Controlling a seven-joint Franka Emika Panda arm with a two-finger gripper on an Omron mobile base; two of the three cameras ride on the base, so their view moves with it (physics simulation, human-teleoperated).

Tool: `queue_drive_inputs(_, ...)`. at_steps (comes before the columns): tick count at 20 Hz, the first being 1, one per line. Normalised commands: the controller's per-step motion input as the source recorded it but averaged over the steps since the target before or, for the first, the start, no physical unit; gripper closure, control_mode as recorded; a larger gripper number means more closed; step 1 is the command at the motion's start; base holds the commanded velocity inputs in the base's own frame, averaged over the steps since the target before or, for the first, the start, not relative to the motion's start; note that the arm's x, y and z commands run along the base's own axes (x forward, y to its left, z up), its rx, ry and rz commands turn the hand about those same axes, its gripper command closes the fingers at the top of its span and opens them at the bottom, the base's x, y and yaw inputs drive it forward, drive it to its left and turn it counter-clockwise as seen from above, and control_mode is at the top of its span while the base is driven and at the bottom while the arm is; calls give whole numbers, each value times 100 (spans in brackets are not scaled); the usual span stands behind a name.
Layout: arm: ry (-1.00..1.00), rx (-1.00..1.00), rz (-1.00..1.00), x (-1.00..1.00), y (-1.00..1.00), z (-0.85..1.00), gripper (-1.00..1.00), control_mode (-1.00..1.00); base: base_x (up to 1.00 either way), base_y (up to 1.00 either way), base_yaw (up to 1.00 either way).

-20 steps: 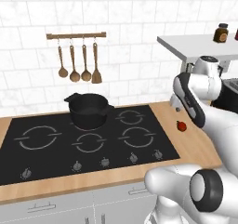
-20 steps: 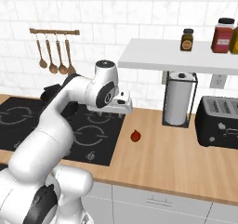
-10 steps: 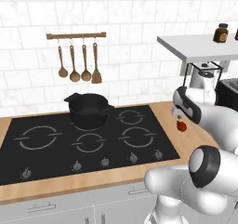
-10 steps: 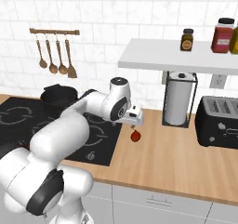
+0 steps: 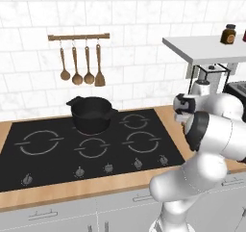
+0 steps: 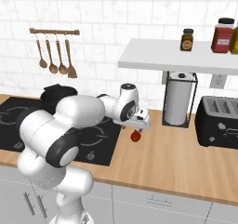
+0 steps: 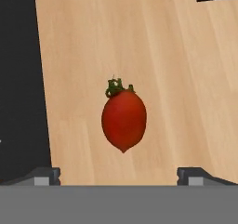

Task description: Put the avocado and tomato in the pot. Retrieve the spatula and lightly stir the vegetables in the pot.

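Gripper state: we see the white arm's two-finger gripper [image 7: 119, 175] spread wide and holding nothing; its two dark fingertips [image 7: 42, 175] rise at the lower left and lower right of the hand view.
Tomato position: the small, bright red, egg-shaped tomato with a green stem [image 7: 123, 121] lies on the light wooden countertop [image 7: 167, 69] at the centre of the hand view, between the two fingertips and apart from both.
Tomato, right base view: the tomato [image 6: 135, 136] sits just below the gripper [image 6: 141, 122], near the centre of the frame.
Pot position: the round, deep black pot [image 5: 91, 113] stands on the black cooktop [image 5: 48, 154], left of centre in the left base view, well apart from the tomato.
Risk, slip: we judge that the smooth, rounded skin may squirt out of the jaws if they close off-centre.
Risk, roll: a fingertip touching the fruit during descent may roll it across the wood.
Risk, height: closing too high catches only the stem end, and the grip may fail in transit.
Risk, transfer: the pot rim lies far across the frame; a loose hold may drop the tomato onto the cooktop.
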Motion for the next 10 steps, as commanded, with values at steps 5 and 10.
queue_drive_inputs(5, 9, 0, -1, 35, -14, -40, -100, -100, 0, 0, 0)
queue_drive_inputs(10, 4, 0, 0, 12, 0, -36, -100, -100, 0, 0, 0)
